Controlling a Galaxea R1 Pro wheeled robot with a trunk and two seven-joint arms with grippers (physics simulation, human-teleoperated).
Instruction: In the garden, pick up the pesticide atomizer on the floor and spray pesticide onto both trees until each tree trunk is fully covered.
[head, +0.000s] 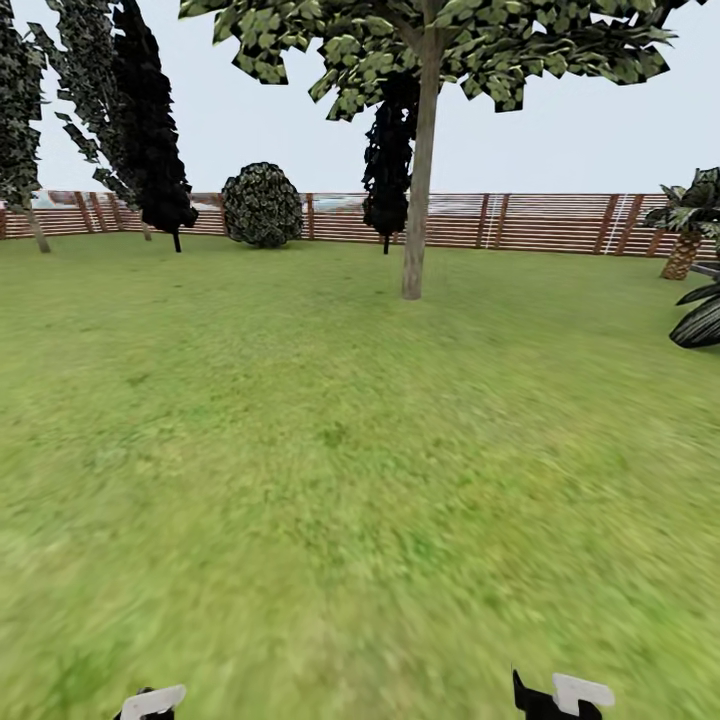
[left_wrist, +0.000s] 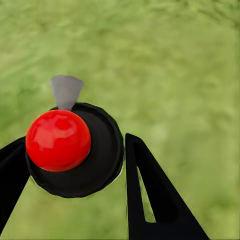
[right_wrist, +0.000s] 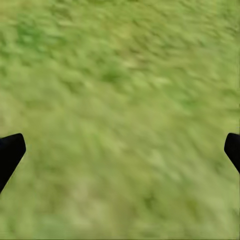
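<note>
Along the far side stand a round, mottled bush (head: 262, 205), two dark, narrow columnar shrubs (head: 150, 130) (head: 388, 150), a short palm with a scaly orange-brown trunk (head: 684, 250) at the right, and dark striped leaves (head: 700, 320) just below it, under a pale grey sky (head: 590, 140).

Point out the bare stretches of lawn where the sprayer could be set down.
Open grass runs from the hands up to the tree trunk. The lawn under the right hand is bare too. It gets crowded along the fence: round bush, dark shrubs, palm.
</note>
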